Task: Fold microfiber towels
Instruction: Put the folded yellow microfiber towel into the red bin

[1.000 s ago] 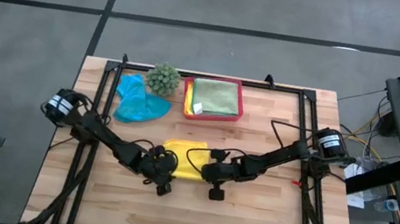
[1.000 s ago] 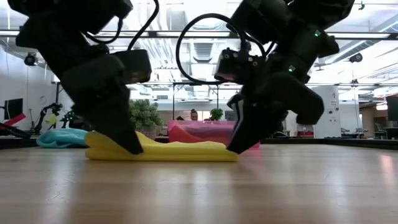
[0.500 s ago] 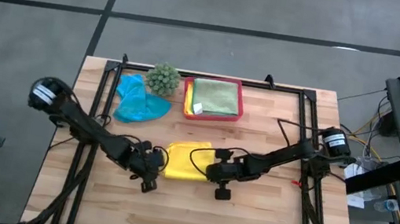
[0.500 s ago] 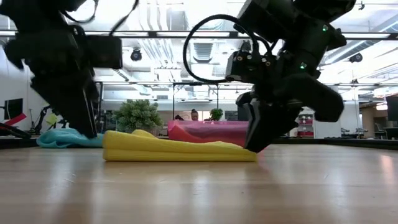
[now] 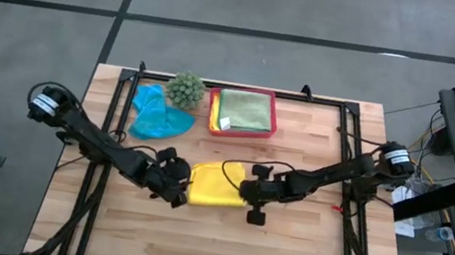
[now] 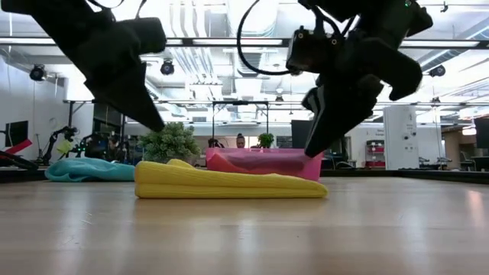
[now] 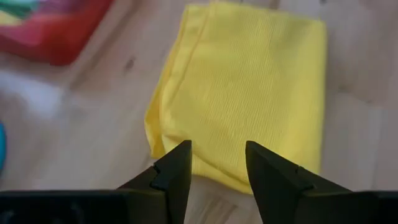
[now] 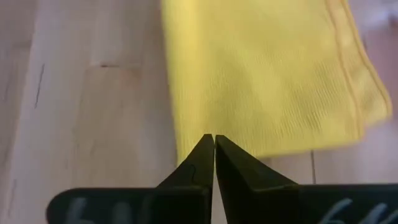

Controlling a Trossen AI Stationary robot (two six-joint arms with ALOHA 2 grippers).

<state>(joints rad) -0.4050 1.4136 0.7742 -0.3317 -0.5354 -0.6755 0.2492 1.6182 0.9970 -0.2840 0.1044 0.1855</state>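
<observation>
The folded yellow towel [image 6: 229, 183] lies flat mid-table, with the left gripper [image 5: 179, 195] raised at one end, fingers apart and empty, and the right gripper [image 5: 247, 189] raised at the other, fingers together. Farther back sit the teal towel [image 5: 157, 115], the plant [image 5: 185, 90] and the tray [image 5: 271, 116] holding the green towel [image 5: 244, 110].

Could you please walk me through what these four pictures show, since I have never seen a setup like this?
This is a robot with two dark arms working at a wooden table. One picture looks straight down from above, one looks level across the tabletop, and two come from cameras on the arms' wrists.

In the middle lies a folded yellow towel. The left gripper hangs just above one end with its fingers apart; the right gripper hangs above the other end with its fingers shut. Neither holds anything.

Farther back are a crumpled teal towel, a small spiky green plant, and a pink tray with a light green towel lying on top of other cloths.
</observation>
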